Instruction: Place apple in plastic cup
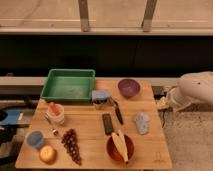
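The apple [48, 154] is small, round and yellow-orange. It lies on the wooden table [90, 131] at the front left corner. The plastic cup [35, 139] is short and light blue. It stands upright just behind and to the left of the apple, close beside it. My white arm [197, 89] comes in from the right. My gripper [164, 102] sits at the arm's end, by the table's right edge. It is far from both the apple and the cup.
A dark grape bunch [71, 145] lies right of the apple. A white cup with a red-orange item [56, 113] stands behind it. There is also a green bin [68, 85], a purple bowl [128, 87], an orange bowl [120, 146], a black bar [107, 123] and a grey cloth [142, 122].
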Tool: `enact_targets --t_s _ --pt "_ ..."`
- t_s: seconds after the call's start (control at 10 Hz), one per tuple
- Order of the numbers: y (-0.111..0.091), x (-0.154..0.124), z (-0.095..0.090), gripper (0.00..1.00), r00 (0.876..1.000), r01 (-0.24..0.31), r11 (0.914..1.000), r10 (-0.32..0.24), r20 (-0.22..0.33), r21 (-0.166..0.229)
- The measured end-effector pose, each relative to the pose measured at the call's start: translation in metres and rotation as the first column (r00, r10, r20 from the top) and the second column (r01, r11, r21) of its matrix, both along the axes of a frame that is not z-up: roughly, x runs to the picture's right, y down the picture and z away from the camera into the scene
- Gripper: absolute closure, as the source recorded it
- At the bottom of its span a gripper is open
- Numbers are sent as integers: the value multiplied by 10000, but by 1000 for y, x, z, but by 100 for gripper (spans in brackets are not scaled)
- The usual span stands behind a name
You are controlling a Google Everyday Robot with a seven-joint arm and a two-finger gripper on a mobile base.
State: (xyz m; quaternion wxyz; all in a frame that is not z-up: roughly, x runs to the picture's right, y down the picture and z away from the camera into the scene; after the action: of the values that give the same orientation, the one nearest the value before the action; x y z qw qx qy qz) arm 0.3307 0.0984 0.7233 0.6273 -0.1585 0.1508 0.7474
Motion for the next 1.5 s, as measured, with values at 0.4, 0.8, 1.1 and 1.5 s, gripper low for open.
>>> enact_targets --t_s 0.4,0.8,1.1,1.5 --pt "0 0 0 39 10000 0 10000 0 -1 0" --pt "0 0 0 39 10000 0 10000 0 -1 0" --pt "0 0 0 39 10000 0 10000 0 -1 -1" --pt "-2 -5 2 39 9992 349 9992 -345 193 -185"
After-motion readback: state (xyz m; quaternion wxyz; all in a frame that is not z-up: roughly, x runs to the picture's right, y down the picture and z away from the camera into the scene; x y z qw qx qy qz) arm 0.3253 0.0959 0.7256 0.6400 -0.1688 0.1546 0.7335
